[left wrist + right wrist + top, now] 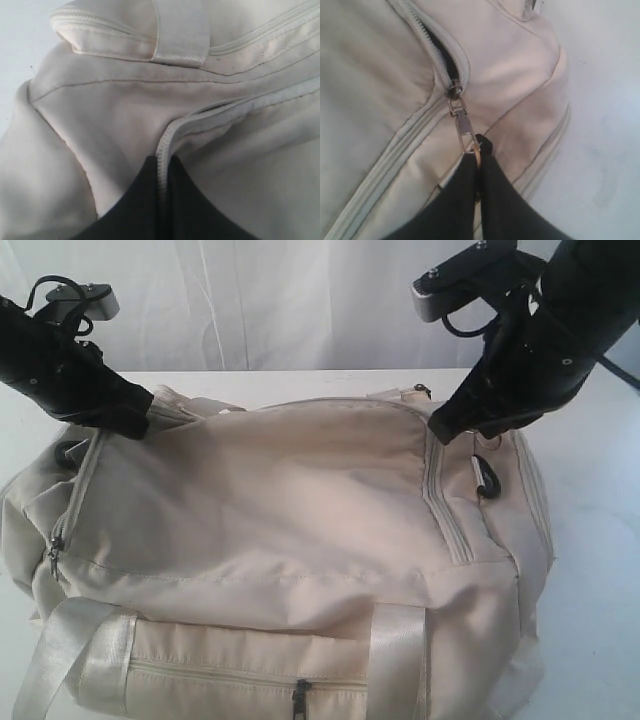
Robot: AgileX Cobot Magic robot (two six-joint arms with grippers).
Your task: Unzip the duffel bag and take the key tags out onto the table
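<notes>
The cream duffel bag (280, 530) fills most of the exterior view and lies on the white table (600, 540). At the bag's left end my left gripper (150, 412) is shut on the bag's zipper edge (161, 150), a ridge of pale zipper tape between its dark fingers. My right gripper (445, 432) at the right end is shut on the metal zipper pull (465, 127). Behind the slider (454, 90) the zipper gapes a short way, dark inside. The key tags are hidden.
A front pocket with a dark pull (299, 695) and pale webbing straps (75, 660) lie near the front edge. A dark clip (486, 478) hangs at the bag's right end. A white curtain (270, 300) closes off the back.
</notes>
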